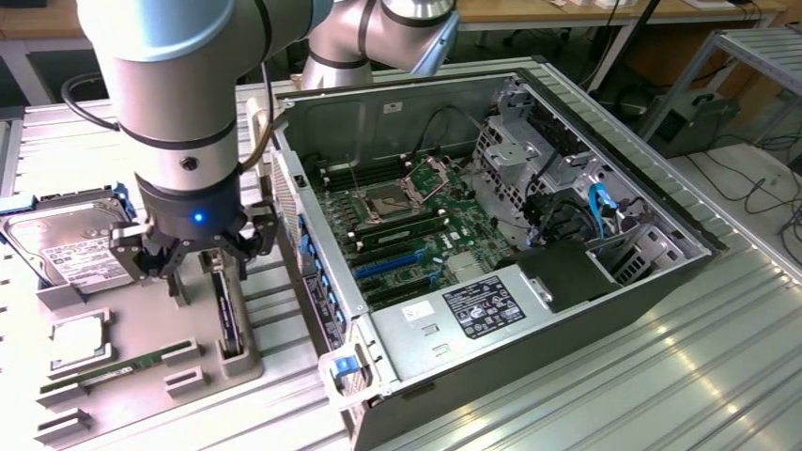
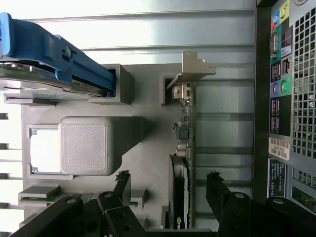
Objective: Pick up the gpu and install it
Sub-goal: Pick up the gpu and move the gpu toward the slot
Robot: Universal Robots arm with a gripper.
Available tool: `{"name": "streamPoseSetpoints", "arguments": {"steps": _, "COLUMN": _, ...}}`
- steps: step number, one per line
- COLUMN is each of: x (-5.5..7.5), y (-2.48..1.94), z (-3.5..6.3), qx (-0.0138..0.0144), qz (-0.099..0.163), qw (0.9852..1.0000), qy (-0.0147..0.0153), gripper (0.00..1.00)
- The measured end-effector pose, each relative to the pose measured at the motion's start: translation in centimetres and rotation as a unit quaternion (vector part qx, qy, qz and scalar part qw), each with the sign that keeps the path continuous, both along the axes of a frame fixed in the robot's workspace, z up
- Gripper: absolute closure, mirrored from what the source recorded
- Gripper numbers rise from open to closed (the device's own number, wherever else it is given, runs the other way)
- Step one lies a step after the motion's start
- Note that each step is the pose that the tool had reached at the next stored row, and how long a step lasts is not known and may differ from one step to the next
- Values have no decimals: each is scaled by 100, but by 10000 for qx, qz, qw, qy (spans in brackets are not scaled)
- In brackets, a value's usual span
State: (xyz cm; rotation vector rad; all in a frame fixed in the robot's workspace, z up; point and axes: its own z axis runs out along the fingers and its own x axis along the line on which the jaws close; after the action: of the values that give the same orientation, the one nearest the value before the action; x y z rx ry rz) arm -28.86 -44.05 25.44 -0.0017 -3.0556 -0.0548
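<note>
Jaws spread wide, poised directly over the gpu (image 1: 227,315), standing on edge in its grey holder (image 1: 135,322) beside the open computer case (image 1: 564,362) (nothing gripped yet), so both steps, pickup and install, remain.

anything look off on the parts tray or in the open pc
Nothing stands out. The gpu stands on edge in its slot of the grey tray, with the open gripper above it. The hard drive, cpu and memory stick sit in their own holders. The pc case lies on its side, opened.
</note>
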Motion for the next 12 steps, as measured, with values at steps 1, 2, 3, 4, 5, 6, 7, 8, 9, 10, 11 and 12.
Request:
{"name": "streamPoseSetpoints", "arguments": {"steps": 1, "x": 0, "y": 5, "z": -2, "qx": 0, "qz": 1, "qw": 10000, "qy": 0, "gripper": 28}}
{"name": "streamPoseSetpoints", "arguments": {"steps": 2, "x": 0, "y": 10, "z": -4, "qx": 0, "qz": 2, "qw": 10000, "qy": -1, "gripper": 28}}
{"name": "streamPoseSetpoints", "arguments": {"steps": 3, "x": 0, "y": 13, "z": -11, "qx": 1, "qz": 3, "qw": 10000, "qy": -1, "gripper": 28}}
{"name": "streamPoseSetpoints", "arguments": {"steps": 4, "x": 1, "y": 16, "z": -21, "qx": 0, "qz": 4, "qw": 10000, "qy": 0, "gripper": 28}}
{"name": "streamPoseSetpoints", "arguments": {"steps": 5, "x": 2, "y": 17, "z": -36, "qx": 0, "qz": 4, "qw": 10000, "qy": 2, "gripper": 28}}
{"name": "streamPoseSetpoints", "arguments": {"steps": 6, "x": 2, "y": 17, "z": -44, "qx": 0, "qz": 4, "qw": 10000, "qy": 1, "gripper": 28}}
{"name": "streamPoseSetpoints", "arguments": {"steps": 7, "x": 2, "y": 17, "z": -50, "qx": 0, "qz": 3, "qw": 10000, "qy": -2, "gripper": 28}}
{"name": "streamPoseSetpoints", "arguments": {"steps": 8, "x": 1, "y": 17, "z": -55, "qx": 0, "qz": 3, "qw": 10000, "qy": -15, "gripper": 28}}
{"name": "streamPoseSetpoints", "arguments": {"steps": 9, "x": 1, "y": 18, "z": -61, "qx": -1, "qz": 2, "qw": 10000, "qy": -39, "gripper": 28}}
{"name": "streamPoseSetpoints", "arguments": {"steps": 10, "x": 2, "y": 18, "z": -68, "qx": -1, "qz": 3, "qw": 10000, "qy": -61, "gripper": 28}}
{"name": "streamPoseSetpoints", "arguments": {"steps": 11, "x": 2, "y": 17, "z": -76, "qx": -2, "qz": 3, "qw": 10000, "qy": -80, "gripper": 28}}
{"name": "streamPoseSetpoints", "arguments": {"steps": 12, "x": 2, "y": 17, "z": -85, "qx": -2, "qz": 3, "qw": 10000, "qy": -95, "gripper": 28}}
